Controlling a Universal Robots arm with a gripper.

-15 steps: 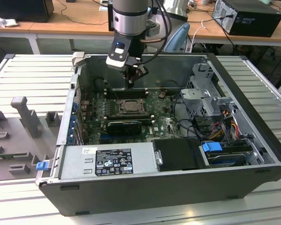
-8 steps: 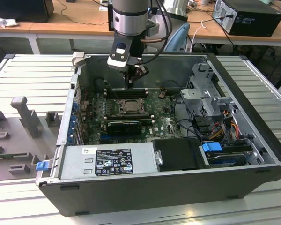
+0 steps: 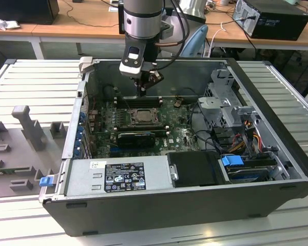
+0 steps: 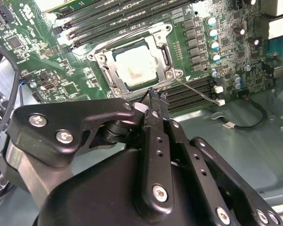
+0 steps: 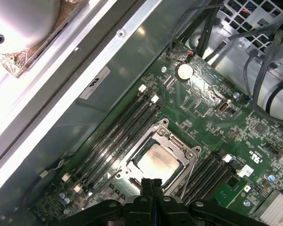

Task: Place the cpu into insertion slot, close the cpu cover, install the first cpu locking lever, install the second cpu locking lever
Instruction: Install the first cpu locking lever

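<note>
Gripper (image 5: 151,184) jaws are clenched together with nothing between them. The tips hang above the board near the insertion slot (image 3: 126,118), well clear of it. The cpu (image 4: 134,68) sits in the slot, pale top up. The cpu cover (image 4: 105,70) lies flat around it, with the chip showing through the window. In the second wrist view, a thin metal lever (image 4: 198,92) runs off one corner of the frame, across the memory slots (image 5: 118,132) on that side. More of those slots flank the socket's opposite side. In the exterior view, the arm comes down into the open computer case (image 3: 195,205), with the power supply (image 3: 118,174) along its near wall. The case sits on a slatted table (image 3: 36,82).
</note>
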